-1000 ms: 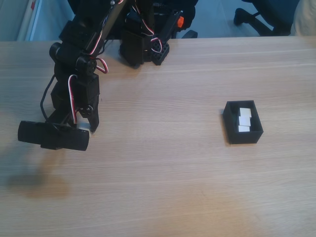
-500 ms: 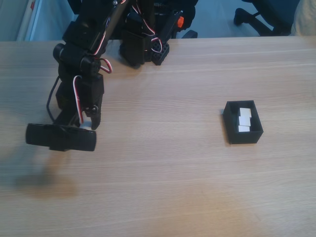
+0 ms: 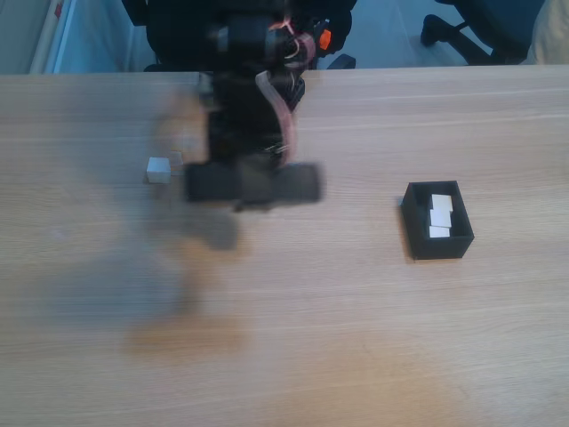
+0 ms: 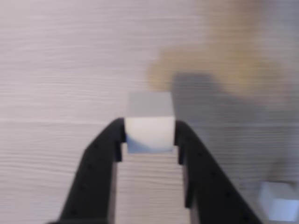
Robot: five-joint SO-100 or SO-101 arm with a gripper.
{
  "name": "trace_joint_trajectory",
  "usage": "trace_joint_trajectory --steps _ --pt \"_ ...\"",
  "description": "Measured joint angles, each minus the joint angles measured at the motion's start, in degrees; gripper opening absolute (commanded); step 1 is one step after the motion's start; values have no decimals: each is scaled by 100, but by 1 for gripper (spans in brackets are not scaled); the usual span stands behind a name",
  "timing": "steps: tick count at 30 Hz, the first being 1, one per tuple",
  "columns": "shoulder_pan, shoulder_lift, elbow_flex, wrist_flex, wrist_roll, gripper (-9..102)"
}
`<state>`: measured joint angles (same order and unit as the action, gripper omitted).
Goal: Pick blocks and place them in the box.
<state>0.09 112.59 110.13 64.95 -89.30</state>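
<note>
In the wrist view my gripper point(image 4: 149, 136) is shut on a white block point(image 4: 149, 119), which sits between the two black fingertips above the wooden table. A second white block point(image 4: 280, 205) lies on the table at the lower right of that view. In the fixed view my arm point(image 3: 253, 133) is a dark blur over the middle back of the table. A loose white block point(image 3: 158, 169) rests on the table just left of it. The black box point(image 3: 416, 233) stands to the right, apart from the arm, with white blocks point(image 3: 440, 216) inside.
The arm's base point(image 3: 267, 36) stands at the table's back edge. A chair base point(image 3: 462, 31) is on the floor beyond the table. Bare wooden table point(image 3: 356, 338) spreads across the front and between the arm and the box.
The arm has swung fast from the left side toward the middle and is motion-blurred. A white block on the table, earlier hidden by the arm, now shows at the left.
</note>
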Motion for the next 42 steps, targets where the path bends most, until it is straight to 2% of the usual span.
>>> trace_joint_trajectory --steps 7,15,22,29,34,42 --pt "-2101 527 9 44 949 0" --pt "-3604 158 -589 44 1450 0" --pt "-3990 -721 -1600 44 1811 0" --pt "-4157 -1371 -2312 35 2057 6" --pt "-4307 -1556 -2461 35 2232 10" --pt "-4140 -1564 -2461 176 2276 9"
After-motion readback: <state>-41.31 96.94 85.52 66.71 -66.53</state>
